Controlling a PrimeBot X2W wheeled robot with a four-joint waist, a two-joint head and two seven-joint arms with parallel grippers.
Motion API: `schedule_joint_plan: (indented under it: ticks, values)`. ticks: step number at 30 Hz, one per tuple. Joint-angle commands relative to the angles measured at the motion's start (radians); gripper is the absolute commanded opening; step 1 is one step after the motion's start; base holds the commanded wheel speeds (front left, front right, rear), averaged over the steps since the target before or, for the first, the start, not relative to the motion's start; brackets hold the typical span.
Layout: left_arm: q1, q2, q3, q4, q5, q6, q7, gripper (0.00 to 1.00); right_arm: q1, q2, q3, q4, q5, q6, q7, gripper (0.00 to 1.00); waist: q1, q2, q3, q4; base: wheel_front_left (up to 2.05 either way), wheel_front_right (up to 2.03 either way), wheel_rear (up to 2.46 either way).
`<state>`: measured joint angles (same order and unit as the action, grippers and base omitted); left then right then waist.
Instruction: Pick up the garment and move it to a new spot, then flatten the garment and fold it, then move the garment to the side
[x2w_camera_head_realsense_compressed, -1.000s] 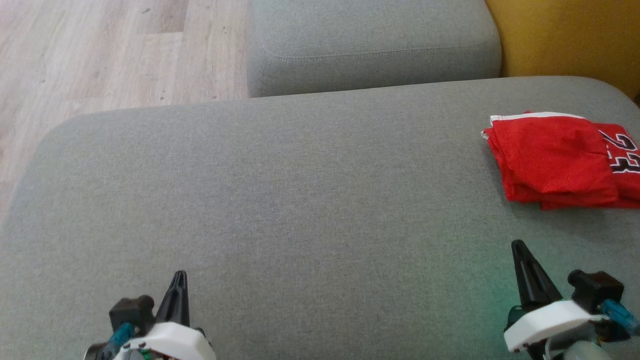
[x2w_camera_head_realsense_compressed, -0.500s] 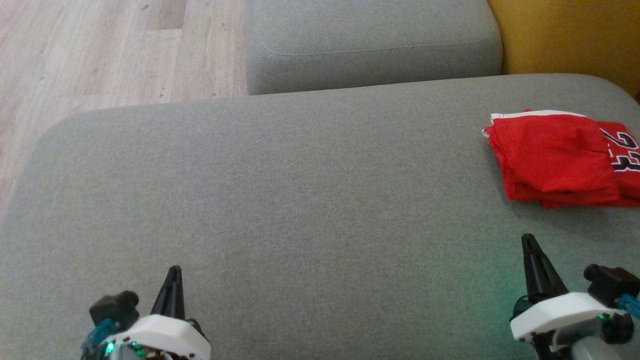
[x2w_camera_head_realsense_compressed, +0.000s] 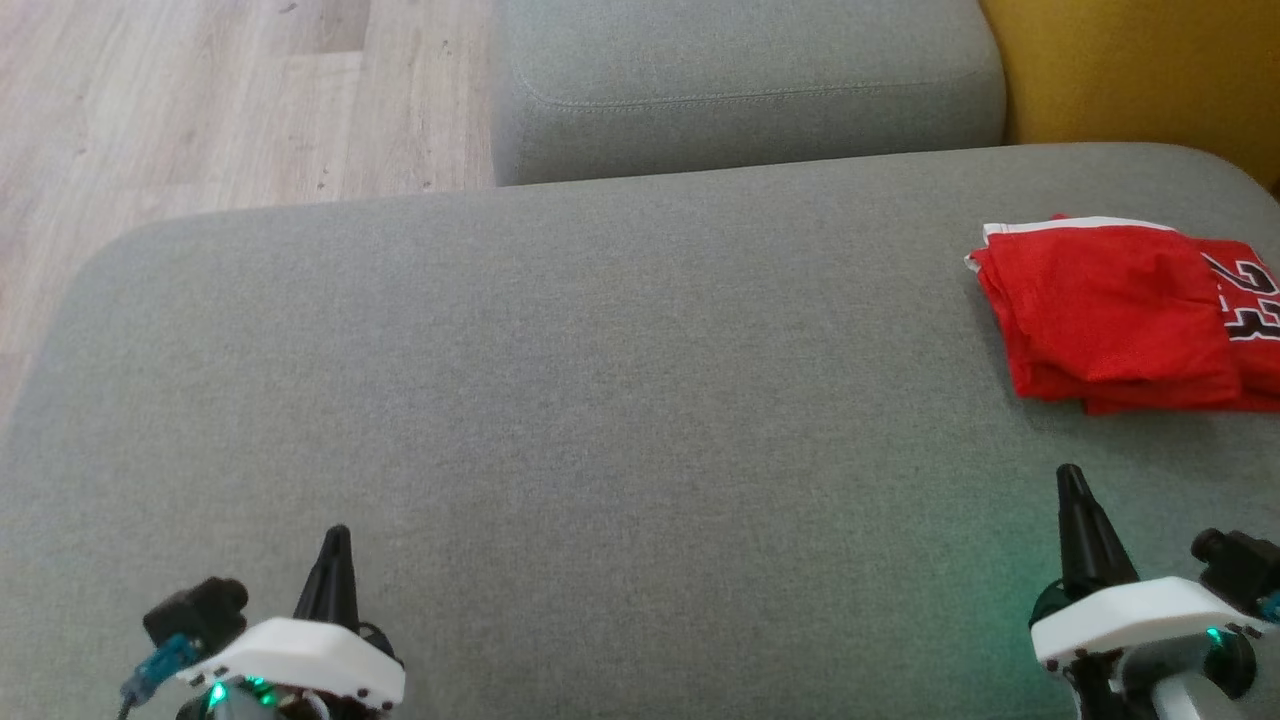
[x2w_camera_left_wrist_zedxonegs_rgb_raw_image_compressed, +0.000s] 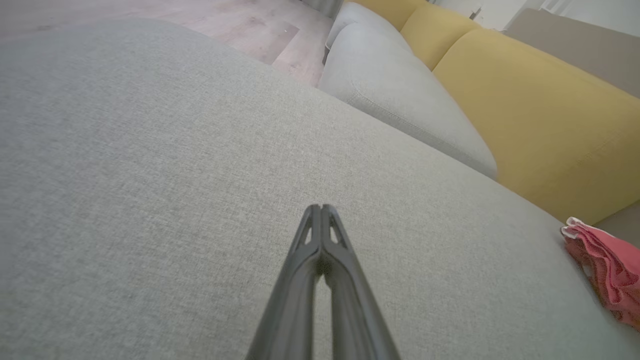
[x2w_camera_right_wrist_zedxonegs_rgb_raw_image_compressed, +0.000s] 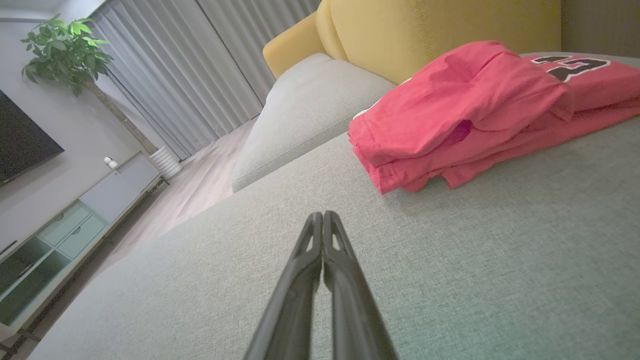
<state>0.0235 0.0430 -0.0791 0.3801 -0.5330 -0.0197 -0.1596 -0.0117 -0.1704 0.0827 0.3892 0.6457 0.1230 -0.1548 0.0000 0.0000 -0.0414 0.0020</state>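
Note:
The garment (x2w_camera_head_realsense_compressed: 1110, 312) is a red jersey with white trim and a black number, folded into a stack at the right edge of the grey sofa cushion (x2w_camera_head_realsense_compressed: 600, 400). It also lies ahead and to the right of the fingers in the right wrist view (x2w_camera_right_wrist_zedxonegs_rgb_raw_image_compressed: 480, 110), and at the far right edge in the left wrist view (x2w_camera_left_wrist_zedxonegs_rgb_raw_image_compressed: 607, 265). My right gripper (x2w_camera_head_realsense_compressed: 1070, 475) hovers low over the cushion a little in front of the garment, shut and empty. My left gripper (x2w_camera_head_realsense_compressed: 335, 535) is at the lower left, far from the garment, also shut with nothing in it (x2w_camera_left_wrist_zedxonegs_rgb_raw_image_compressed: 320, 207).
A second grey cushion (x2w_camera_head_realsense_compressed: 740, 90) lies beyond the first. A yellow backrest (x2w_camera_head_realsense_compressed: 1140, 80) rises at the right, just behind the garment. Wooden floor (x2w_camera_head_realsense_compressed: 200, 100) lies off the cushion's left edge. The right wrist view catches a TV cabinet (x2w_camera_right_wrist_zedxonegs_rgb_raw_image_compressed: 65, 220), curtains and a potted plant (x2w_camera_right_wrist_zedxonegs_rgb_raw_image_compressed: 70, 50).
Both grippers have drifted slightly outward and forward. The garment has stayed where it lies.

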Motion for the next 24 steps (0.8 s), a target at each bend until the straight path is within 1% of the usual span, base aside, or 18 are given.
schedule_joint_plan:
  ticks: [1,2,24]
  values:
    - [-0.060,0.004,0.026,-0.040,-0.031,-0.010,0.007,0.00,-0.059,-0.007,-0.011,-0.039,0.029,0.002,0.007,0.00,0.0000,0.0000,0.001,0.000,0.00,0.00,0.00]
    - [-0.060,0.004,0.026,-0.040,-0.031,-0.010,0.007,0.00,-0.059,-0.007,-0.011,-0.039,0.029,0.002,0.007,0.00,0.0000,0.0000,0.001,0.000,0.00,0.00,0.00]
    - [-0.078,0.005,0.067,-0.063,-0.285,-0.035,0.072,0.00,-0.068,0.024,-0.057,-0.065,0.256,0.003,0.071,0.00,0.0000,0.0000,0.011,0.000,0.00,0.00,0.00]
